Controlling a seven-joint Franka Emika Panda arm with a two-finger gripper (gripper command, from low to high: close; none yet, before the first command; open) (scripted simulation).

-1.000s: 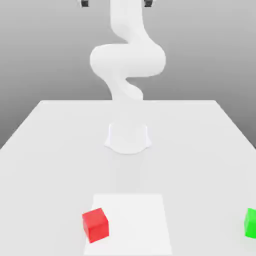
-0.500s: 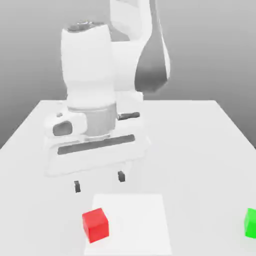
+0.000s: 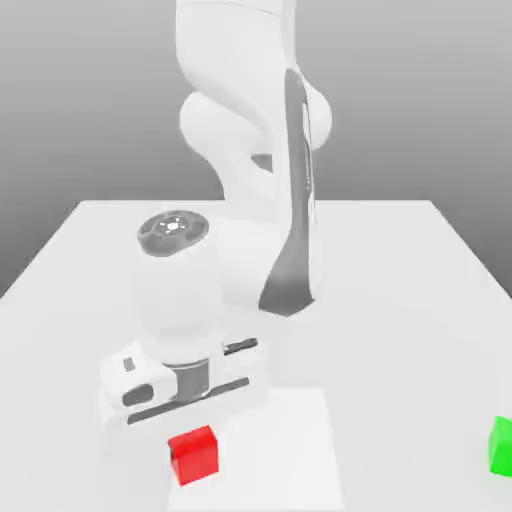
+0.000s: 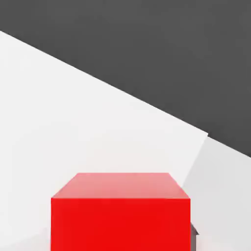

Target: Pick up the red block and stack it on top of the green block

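The red block (image 3: pixel 194 458) rests on the white table (image 3: pixel 400 300) near the front, left of the middle in the exterior view. The white hand has come down right over it, and my gripper (image 3: pixel 190 434) is shut on the red block, its fingers hidden by the hand and the cube. In the hand view the red block (image 4: pixel 120 215) stands very close, with a dark fingertip (image 4: pixel 194 230) against its side. The green block (image 3: pixel 502 446) sits on the table at the exterior view's right edge, partly cut off and far from the gripper.
A slightly lighter square patch (image 3: pixel 300 450) marks the table under and beside the red block. The arm's white links (image 3: pixel 250 150) rise behind the hand over the table's middle. Open table lies between the two blocks.
The hand has dropped from above the table down onto the red block. Its fingers, spread apart half a second ago, now close on the cube. Neither block has moved.
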